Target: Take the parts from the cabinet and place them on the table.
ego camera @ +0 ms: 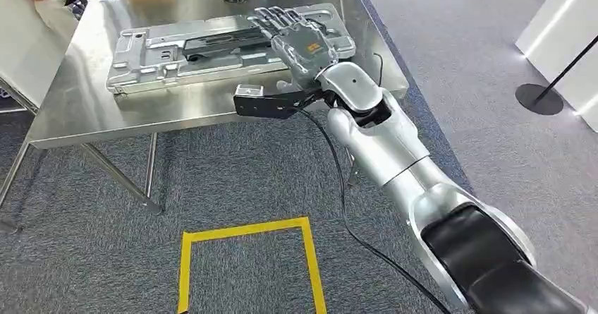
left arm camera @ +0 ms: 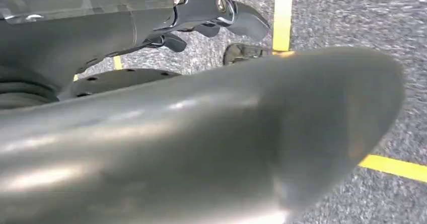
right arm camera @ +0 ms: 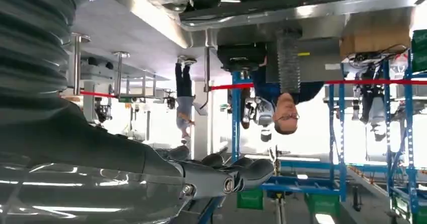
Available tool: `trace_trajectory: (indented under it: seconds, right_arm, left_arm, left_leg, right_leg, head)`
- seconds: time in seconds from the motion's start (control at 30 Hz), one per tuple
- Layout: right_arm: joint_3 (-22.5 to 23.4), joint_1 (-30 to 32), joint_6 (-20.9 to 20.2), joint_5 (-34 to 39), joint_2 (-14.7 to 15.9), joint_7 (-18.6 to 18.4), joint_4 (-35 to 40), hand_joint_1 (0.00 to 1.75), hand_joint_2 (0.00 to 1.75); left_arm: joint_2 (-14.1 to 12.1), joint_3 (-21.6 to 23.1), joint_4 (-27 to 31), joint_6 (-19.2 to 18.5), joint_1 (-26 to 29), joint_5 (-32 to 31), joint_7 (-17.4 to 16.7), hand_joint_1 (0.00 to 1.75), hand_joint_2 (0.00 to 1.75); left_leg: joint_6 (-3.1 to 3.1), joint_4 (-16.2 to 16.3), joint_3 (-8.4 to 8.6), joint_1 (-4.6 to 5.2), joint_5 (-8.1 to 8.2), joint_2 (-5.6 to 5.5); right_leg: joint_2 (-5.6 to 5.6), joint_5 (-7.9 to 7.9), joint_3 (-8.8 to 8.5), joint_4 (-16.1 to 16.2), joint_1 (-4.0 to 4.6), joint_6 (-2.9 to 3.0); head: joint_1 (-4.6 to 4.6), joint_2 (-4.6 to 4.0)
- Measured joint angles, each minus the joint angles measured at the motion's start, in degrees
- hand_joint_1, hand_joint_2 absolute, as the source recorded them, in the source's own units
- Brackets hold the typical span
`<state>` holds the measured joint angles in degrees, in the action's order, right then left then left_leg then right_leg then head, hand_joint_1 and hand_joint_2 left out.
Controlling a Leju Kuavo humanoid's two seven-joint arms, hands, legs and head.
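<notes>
1. Big grey metal part [ego camera: 211, 49] lying flat on the steel table [ego camera: 84, 116], along the middle, near the front edge.
2. Right hand [ego camera: 296, 35] stretched out flat over the part's right end, fingers apart, holding nothing.
3. Left hand [left arm camera: 211, 12] low over grey carpet [left arm camera: 352, 12] with yellow tape [left arm camera: 283, 12]; fingers extended, cannot tell more.

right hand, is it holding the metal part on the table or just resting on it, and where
The right hand is in the air above the right end of the grey metal part on the table; fingers extended, no grip visible.
</notes>
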<state>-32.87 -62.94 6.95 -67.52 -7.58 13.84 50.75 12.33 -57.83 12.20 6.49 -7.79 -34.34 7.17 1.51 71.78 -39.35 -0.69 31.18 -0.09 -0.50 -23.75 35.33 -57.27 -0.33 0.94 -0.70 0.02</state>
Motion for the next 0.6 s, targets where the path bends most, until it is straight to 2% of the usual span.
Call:
trace_trajectory:
  seconds: [0.07, 0.1, 0.2, 0.23, 0.27, 0.3, 0.33, 0.4, 0.43, 0.47, 0.5, 0.57, 0.6]
  right_arm:
    - [0.0, -0.1, 0.0, 0.0, -0.2, 0.0, 0.0, 0.00, 1.75]
    - [0.0, -0.3, 0.0, 0.0, -0.3, 0.0, 0.0, 0.00, 1.75]
    - [0.0, -0.4, -0.4, -0.1, -0.6, 0.0, 0.0, 0.00, 1.75]
    - [0.0, -0.4, -0.7, -0.2, -0.6, 0.0, 0.0, 0.00, 1.75]
    - [0.0, -0.5, -0.9, -0.2, -0.6, 0.0, 0.1, 0.00, 1.75]
    - [0.0, -0.5, -1.0, -0.3, -0.6, 0.0, 0.2, 0.00, 1.75]
    - [0.0, -0.6, -1.0, -0.3, -0.6, -0.1, 0.4, 0.00, 1.75]
    - [0.0, -0.5, -1.2, -0.5, -0.6, -0.1, 0.6, 0.00, 1.75]
    - [0.0, -0.3, -1.3, -0.6, -0.6, -0.1, 0.7, 0.00, 1.75]
    - [0.0, -0.2, -1.4, -0.7, -0.6, -0.3, 0.7, 0.00, 1.75]
    - [0.0, -0.1, -1.6, -0.9, -0.6, -0.5, 1.0, 0.00, 1.75]
    - [0.0, -0.2, -1.7, -1.0, -0.6, -0.6, 1.7, 0.00, 1.75]
    - [0.1, -0.4, -1.7, -1.0, -0.6, -0.6, 2.0, 0.00, 1.75]
  left_arm:
    - [0.0, 0.0, 0.0, 0.0, -0.1, -0.1, 0.0, 0.00, 0.00]
    - [-0.1, 0.0, 0.0, 0.0, -0.2, -0.1, 0.0, 0.00, 0.00]
    - [-0.1, 0.0, 0.0, 0.0, -0.1, 0.1, 0.0, 0.00, 0.00]
    - [-0.1, -0.1, 0.0, 0.0, -0.1, 0.2, 0.2, 0.00, 0.00]
    - [0.0, -0.1, 0.0, 0.0, 0.0, 0.2, 0.3, 0.00, 0.00]
    - [-0.1, -0.1, 0.0, 0.0, -0.1, 0.2, 0.4, 0.00, 0.00]
    - [-0.1, -0.1, 0.0, 0.0, -0.2, 0.2, 0.5, 0.00, 0.00]
    - [-0.1, -0.2, 0.0, 0.0, -0.1, 0.2, 0.5, 0.00, 0.00]
    - [-0.2, -0.3, 0.0, 0.0, -0.1, 0.2, 0.6, 0.00, 0.00]
    - [-0.2, -0.4, 0.0, 0.0, -0.1, 0.2, 0.6, 0.00, 0.00]
    - [-0.2, -0.4, 0.0, 0.0, -0.1, 0.1, 0.6, 0.00, 0.00]
    - [-0.2, -0.4, 0.0, 0.0, -0.1, -0.2, 0.5, 0.00, 0.00]
    - [-0.2, -0.4, 0.0, 0.0, -0.1, -0.4, 0.5, 0.00, 0.00]
  left_leg:
    - [-0.53, -11.3, 7.18, 0.01, -3.92, 0.00]
    - [-0.80, -14.0, 8.60, 0.30, -3.02, -0.06]
    - [-1.81, -13.9, 7.74, 0.64, -3.89, -0.17]
    - [-2.28, -14.2, 7.59, 0.47, -4.39, -0.17]
    - [-2.73, -14.7, 7.53, -0.04, -5.08, 0.05]
    - [-3.10, -14.8, 7.10, 0.04, -5.54, 0.09]
    - [-3.36, -14.8, 6.56, 0.05, -5.88, 0.13]
    - [-3.39, -14.7, 5.57, 0.12, -6.53, 0.15]
    - [-3.37, -14.6, 5.09, 0.12, -6.86, 0.15]
    - [-3.32, -14.6, 4.66, 0.12, -7.14, 0.14]
    - [-3.23, -14.5, 4.31, 0.12, -7.38, 0.12]
    - [-2.90, -14.2, 3.89, 0.13, -7.69, 0.05]
    - [-2.68, -14.1, 3.73, 0.13, -7.84, 0.07]
  right_leg:
    - [0.08, 0.31, 0.29, -0.3, 0.02, -0.34]
    - [0.11, 0.51, 0.55, -0.4, 0.36, -0.67]
    - [0.09, 1.30, 0.94, -0.3, 0.16, -1.71]
    - [0.11, 1.62, 1.00, -0.2, 0.26, -2.10]
    - [0.20, 1.03, 1.37, -0.6, 0.10, -2.30]
    - [0.31, -1.22, 2.24, -2.5, 0.13, -2.59]
    - [0.37, -4.03, 3.77, -6.3, -0.04, -2.82]
    - [0.36, -8.83, 7.27, -16.0, -0.19, -3.27]
    - [0.36, -9.83, 8.02, -18.9, -0.23, -3.38]
    - [0.36, -9.37, 7.25, -18.5, -0.30, -3.40]
    - [0.36, -7.87, 4.95, -15.4, -0.36, -3.27]
    - [0.36, -4.11, -1.66, -4.8, -0.31, -2.70]
    - [0.36, -3.85, -4.10, -0.6, -0.18, -2.21]
  head:
    - [-0.02, -0.02]
    - [-0.02, 0.00]
    - [-0.02, 0.00]
    - [0.02, -0.02]
    - [0.00, -0.02]
    - [0.26, -0.02]
    - [0.46, -0.02]
    - [0.44, 0.00]
    - [0.48, -0.02]
    - [0.50, 0.00]
    - [0.48, 0.00]
    - [0.48, 0.00]
    - [0.44, 0.00]
